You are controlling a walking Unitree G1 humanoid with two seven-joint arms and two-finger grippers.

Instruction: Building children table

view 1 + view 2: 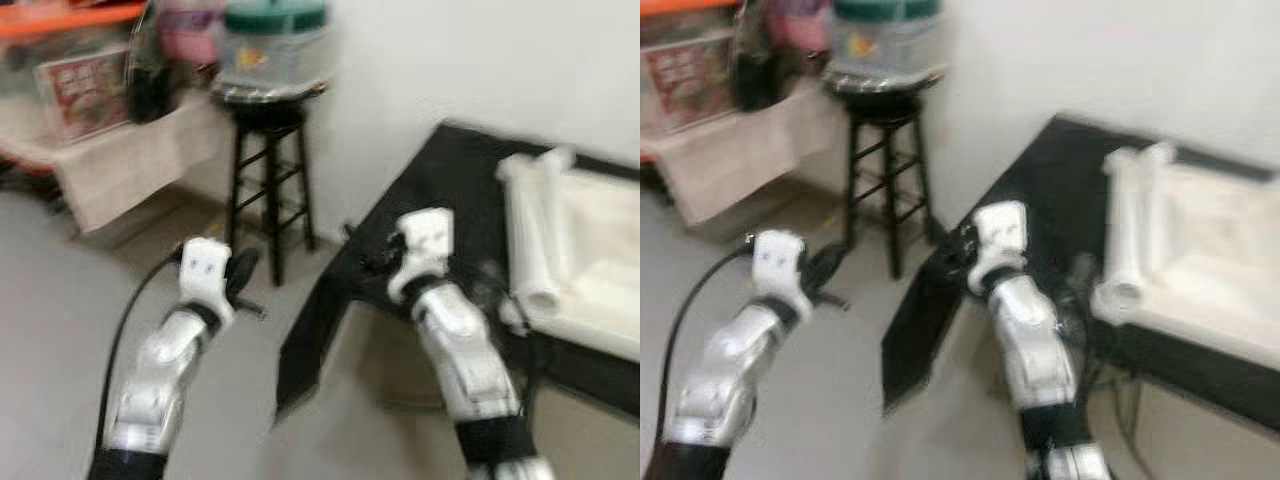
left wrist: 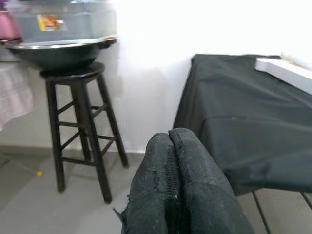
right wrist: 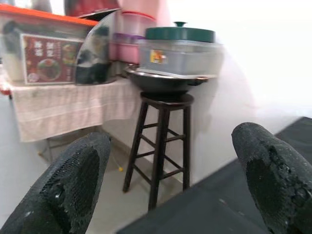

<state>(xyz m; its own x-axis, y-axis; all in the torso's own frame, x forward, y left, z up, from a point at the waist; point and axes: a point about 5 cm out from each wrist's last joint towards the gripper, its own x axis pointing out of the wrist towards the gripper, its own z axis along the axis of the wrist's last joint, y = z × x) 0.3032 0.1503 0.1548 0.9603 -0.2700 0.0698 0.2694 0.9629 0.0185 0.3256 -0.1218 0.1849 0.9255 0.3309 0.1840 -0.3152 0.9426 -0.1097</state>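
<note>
White children's-table parts lie on a table draped in black cloth point(image 1: 440, 180): a flat white top point(image 1: 605, 265) and two round white legs point(image 1: 528, 235) along its left side. My right gripper point(image 3: 173, 136) is open with nothing between its fingers. It hovers over the near left corner of the black cloth point(image 1: 368, 252), short of the white parts. My left gripper point(image 2: 170, 141) is shut on nothing and hangs lower to the left point(image 1: 245, 275), above the floor and facing the stool. The head views are blurred.
A black wooden stool point(image 1: 268, 190) stands against the white wall, carrying a dark pan and a green-lidded container point(image 1: 272, 45). Further left, a cloth-covered shelf point(image 1: 130, 160) holds boxes. Grey floor point(image 1: 60, 330) lies open at the left. A black cable runs along my left arm.
</note>
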